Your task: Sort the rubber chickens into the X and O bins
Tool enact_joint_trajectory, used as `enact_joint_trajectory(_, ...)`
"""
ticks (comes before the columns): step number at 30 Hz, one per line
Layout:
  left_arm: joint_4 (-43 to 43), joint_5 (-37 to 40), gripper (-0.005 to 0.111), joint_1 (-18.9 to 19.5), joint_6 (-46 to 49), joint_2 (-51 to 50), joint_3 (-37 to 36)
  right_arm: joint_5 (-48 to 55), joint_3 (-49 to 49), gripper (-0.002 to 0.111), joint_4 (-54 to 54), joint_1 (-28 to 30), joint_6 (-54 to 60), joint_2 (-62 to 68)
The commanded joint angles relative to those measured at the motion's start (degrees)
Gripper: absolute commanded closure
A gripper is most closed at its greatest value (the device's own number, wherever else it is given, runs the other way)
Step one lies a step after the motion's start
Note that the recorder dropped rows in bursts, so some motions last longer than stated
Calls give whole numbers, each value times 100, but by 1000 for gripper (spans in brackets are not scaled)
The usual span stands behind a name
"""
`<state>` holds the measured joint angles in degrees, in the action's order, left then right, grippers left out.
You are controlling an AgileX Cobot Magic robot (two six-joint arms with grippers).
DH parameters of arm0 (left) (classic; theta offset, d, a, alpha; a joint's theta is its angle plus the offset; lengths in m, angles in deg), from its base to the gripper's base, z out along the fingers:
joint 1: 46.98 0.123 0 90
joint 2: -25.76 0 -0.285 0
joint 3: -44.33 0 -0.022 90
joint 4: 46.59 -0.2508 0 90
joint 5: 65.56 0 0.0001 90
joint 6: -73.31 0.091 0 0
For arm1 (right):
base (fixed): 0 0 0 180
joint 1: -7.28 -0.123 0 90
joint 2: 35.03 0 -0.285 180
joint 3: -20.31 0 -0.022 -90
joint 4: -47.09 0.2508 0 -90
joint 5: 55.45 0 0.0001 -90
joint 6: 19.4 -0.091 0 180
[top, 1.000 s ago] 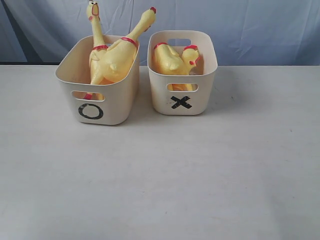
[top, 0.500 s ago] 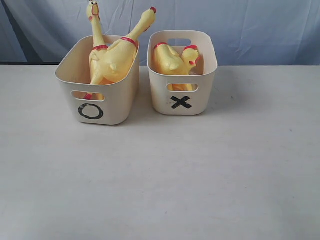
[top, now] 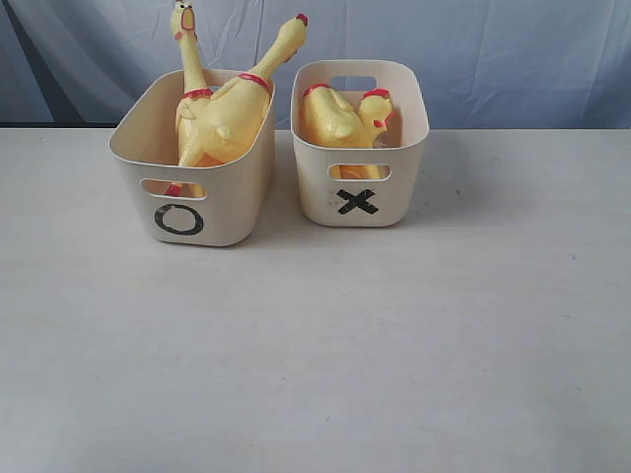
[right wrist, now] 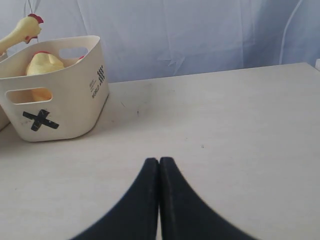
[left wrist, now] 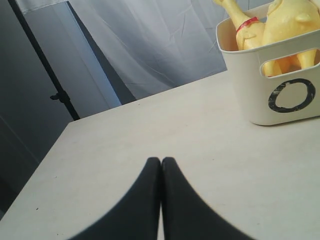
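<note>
**Rubber chickens**: yellow, with red combs and neck bands.
- Count: four by my reading.
- Two stand in the O bin, necks poking above the rim.
- Two lie lower in the X bin, the second partly hidden.
- None lies on the table, so the sorting looks done.

**Handling (judged):** light, hollow and squashy, springing back after a squeeze. The skin is probably a little grippy, and nothing about them is fragile. The long necks would flop, so the best hold is across the neck near the band or the slim upper body.

**Bins:** two, cream, alike, touching or nearly so.

**Grippers:** two.
- The left gripper has its jaws pressed together and is empty. The O bin is ahead of it, well apart.
- The right gripper is likewise closed on nothing. The X bin is ahead of it, well apart.
</note>
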<state>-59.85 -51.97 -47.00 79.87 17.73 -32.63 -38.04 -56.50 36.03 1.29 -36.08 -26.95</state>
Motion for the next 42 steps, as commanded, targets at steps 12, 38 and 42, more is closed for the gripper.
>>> enact_joint_trajectory(12, 994, -107, 107, -21, -1174, 24, -26, -58, -40, 109, 96, 28, 857, -29)
enact_joint_trajectory(38, 977, -42, 107, -7, -1174, 24, -26, 0, -40, 109, 96, 28, 857, -29)
enact_joint_trajectory(42, 977, -42, 107, -7, -1174, 24, -26, 0, -40, 109, 96, 28, 857, -29)
